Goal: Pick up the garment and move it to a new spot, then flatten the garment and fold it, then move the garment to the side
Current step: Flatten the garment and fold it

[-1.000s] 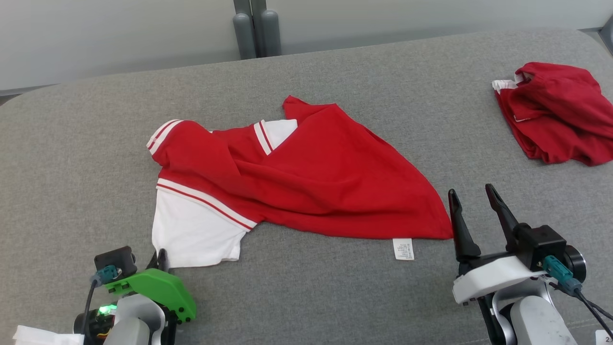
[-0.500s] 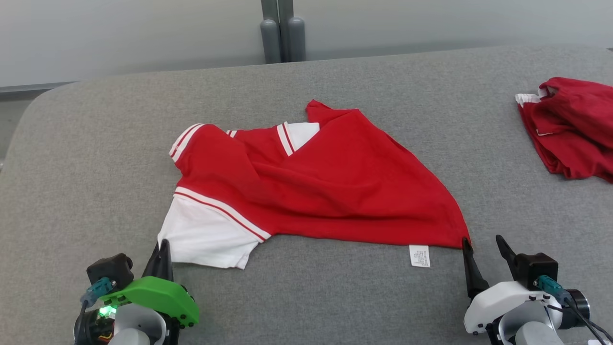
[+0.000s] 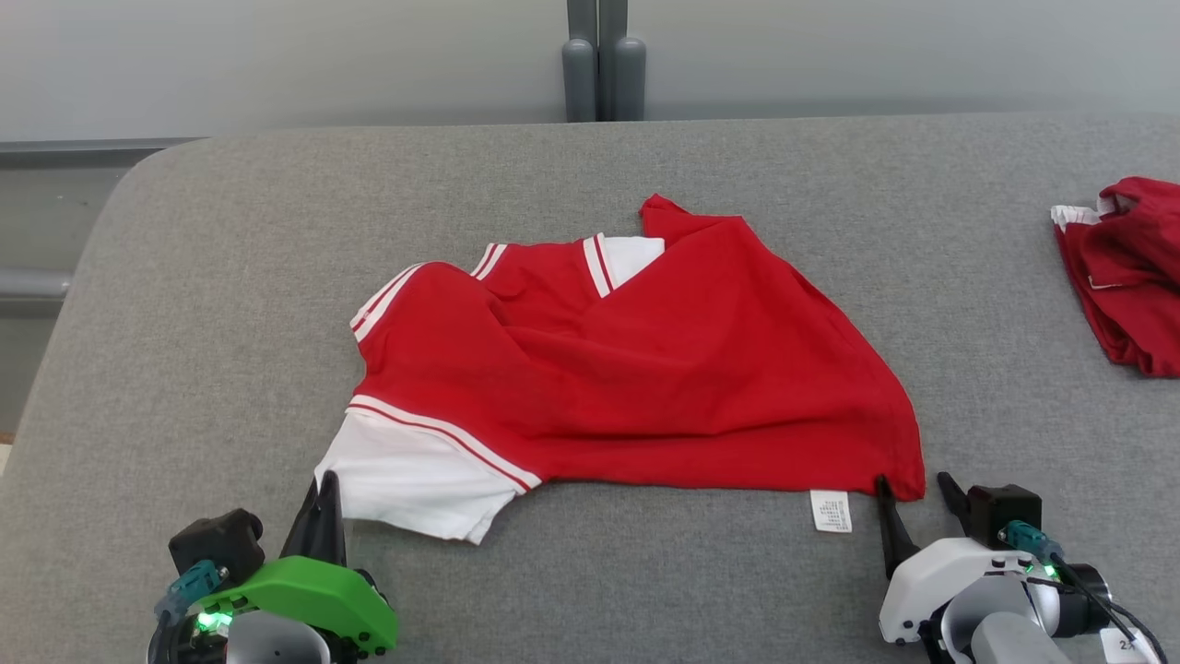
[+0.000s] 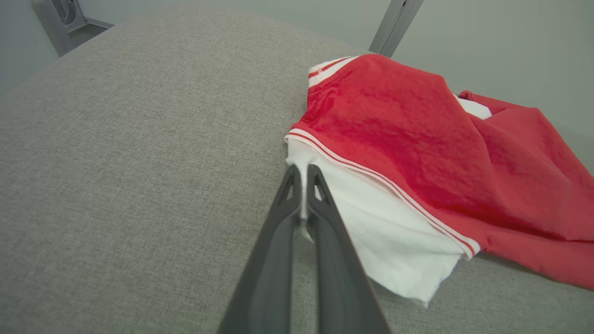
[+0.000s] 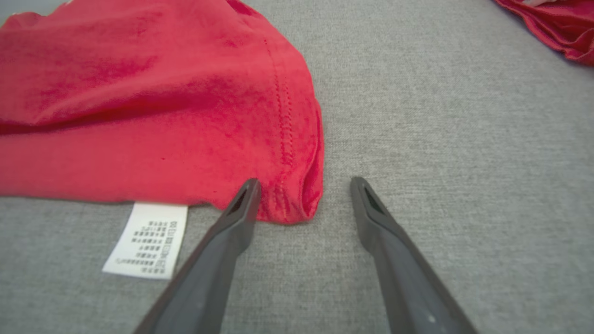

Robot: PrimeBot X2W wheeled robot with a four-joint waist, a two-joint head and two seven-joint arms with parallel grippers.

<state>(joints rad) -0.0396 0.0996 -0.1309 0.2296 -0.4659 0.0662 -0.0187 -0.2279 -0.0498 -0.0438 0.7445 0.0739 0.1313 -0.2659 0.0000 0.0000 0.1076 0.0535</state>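
Observation:
The garment [image 3: 645,369] is a red shirt with white sleeves and striped trim, lying crumpled in the middle of the grey cushion. My left gripper [image 3: 324,484] is shut on the corner of the white sleeve [image 4: 394,232]; in the left wrist view a sliver of white cloth shows between the closed fingers of that gripper [image 4: 302,169]. My right gripper [image 3: 913,489] stands open at the shirt's red hem corner [image 5: 297,204], which lies between the fingers of the gripper [image 5: 304,183] just ahead of the tips. A white care label [image 5: 146,239] sticks out beside that corner.
A second red garment [image 3: 1129,272] lies bunched at the far right of the grey cushioned surface [image 3: 230,277]. Grey posts [image 3: 604,69] stand behind the back edge. The cushion's rounded left edge [image 3: 83,304] drops off to the floor.
The head camera has shifted, so everything sits further right and lower. My left gripper has finished shutting on the sleeve corner. My right gripper's tips now sit at the hem corner instead of beyond it.

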